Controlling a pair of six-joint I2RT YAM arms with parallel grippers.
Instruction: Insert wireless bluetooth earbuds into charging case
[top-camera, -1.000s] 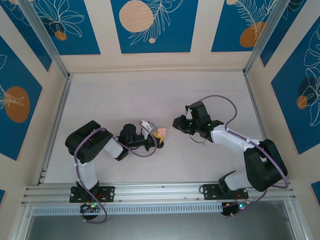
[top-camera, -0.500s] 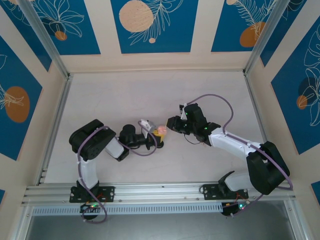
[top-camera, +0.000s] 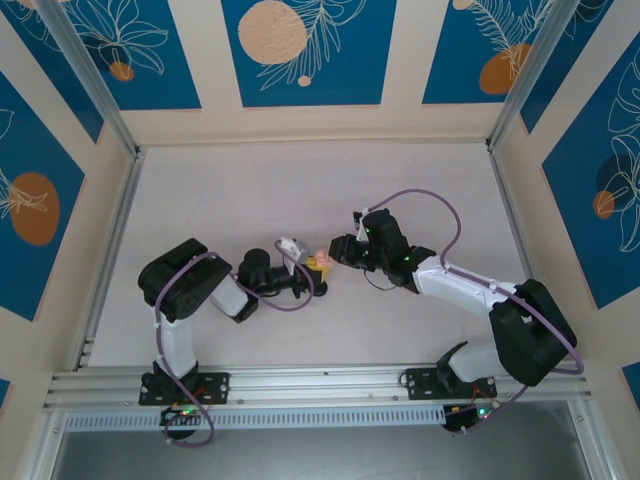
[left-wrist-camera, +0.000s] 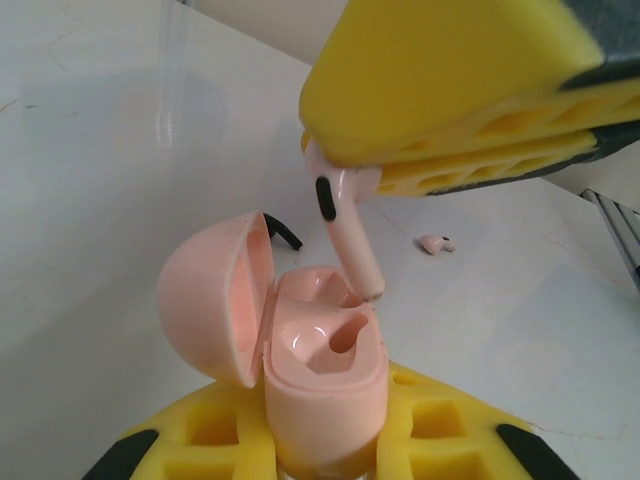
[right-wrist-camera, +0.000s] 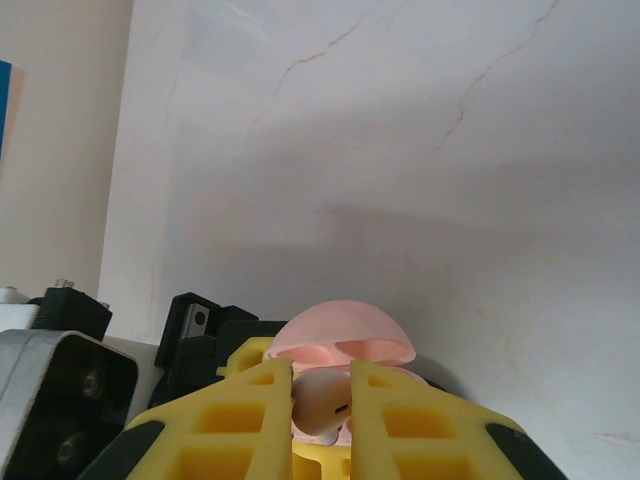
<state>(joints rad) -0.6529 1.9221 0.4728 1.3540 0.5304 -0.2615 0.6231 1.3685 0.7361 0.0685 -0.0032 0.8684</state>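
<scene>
You are looking at a pale pink charging case (left-wrist-camera: 320, 390), and its lid and wells are the same pink inside. The earbud (left-wrist-camera: 350, 235) above it is pale pink too, with a black oval mark on its stem. The other earbud (left-wrist-camera: 436, 243) is pink with a dark spot. The jaws of the left gripper (left-wrist-camera: 322, 440) and the right gripper (right-wrist-camera: 320, 390) are bright yellow with black patches. Your desk (left-wrist-camera: 90, 170) is white with faint, thin crack-like veins. The left arm (top-camera: 185, 290) and right arm (top-camera: 470, 285) are black and white, and their cables (top-camera: 420, 195) are purple. The wall panels (top-camera: 340, 60) are deep blue with white line-drawn leaves and orange and peach circles, framed in cream.
</scene>
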